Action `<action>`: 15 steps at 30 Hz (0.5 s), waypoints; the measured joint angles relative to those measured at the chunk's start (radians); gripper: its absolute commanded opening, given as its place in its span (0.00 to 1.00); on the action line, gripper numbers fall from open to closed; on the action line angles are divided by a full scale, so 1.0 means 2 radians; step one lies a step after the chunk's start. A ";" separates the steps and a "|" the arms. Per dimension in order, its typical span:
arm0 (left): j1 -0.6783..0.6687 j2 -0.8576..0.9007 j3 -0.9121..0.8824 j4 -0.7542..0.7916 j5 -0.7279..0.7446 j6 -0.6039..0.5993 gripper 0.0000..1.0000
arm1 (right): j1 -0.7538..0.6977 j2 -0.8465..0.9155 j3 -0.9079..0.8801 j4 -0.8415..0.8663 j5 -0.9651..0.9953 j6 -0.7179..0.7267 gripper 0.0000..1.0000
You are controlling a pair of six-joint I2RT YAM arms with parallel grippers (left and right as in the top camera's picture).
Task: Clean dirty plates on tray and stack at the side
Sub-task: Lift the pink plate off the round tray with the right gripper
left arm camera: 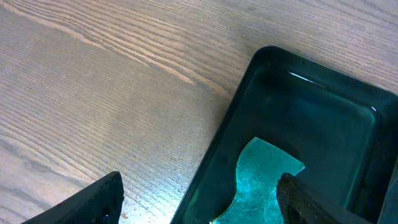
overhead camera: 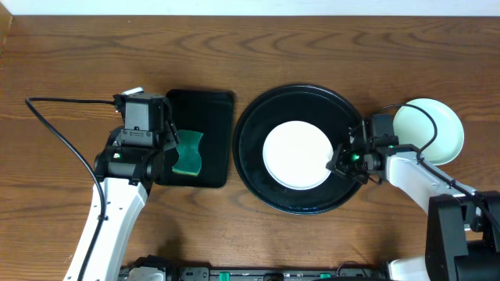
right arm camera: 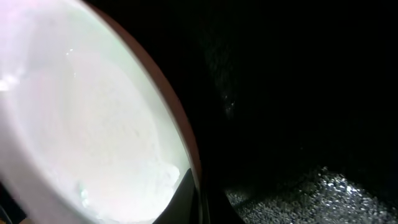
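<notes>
site: robot lab bench | cue: left white-and-black robot arm (overhead camera: 113, 207) and right white-and-black robot arm (overhead camera: 418, 176) at one brown wood-grain surface (overhead camera: 78, 47) | cue: loose black cable (overhead camera: 70, 99) | cue: large round black tray (overhead camera: 250, 168), small rectangular black tray (overhead camera: 215, 117) laid out

A green sponge (overhead camera: 188, 152) lies in a small rectangular black tray (overhead camera: 209, 117) on the wooden bench (overhead camera: 62, 62), left of centre.

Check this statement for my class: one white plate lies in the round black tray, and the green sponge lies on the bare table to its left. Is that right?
Not quite. The green sponge lies inside the small rectangular black tray, not on the bare table; the overhead and left wrist views both show it. The rest holds: one white plate lies in the round black tray, with the sponge to its left.
</notes>
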 measured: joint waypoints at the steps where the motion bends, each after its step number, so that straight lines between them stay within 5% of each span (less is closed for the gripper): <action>1: 0.000 0.000 0.000 0.000 0.000 0.000 0.79 | 0.000 0.001 0.004 -0.004 0.000 0.000 0.01; 15: 0.000 0.000 0.000 0.000 0.000 0.000 0.79 | 0.010 0.004 0.133 -0.150 0.037 0.005 0.01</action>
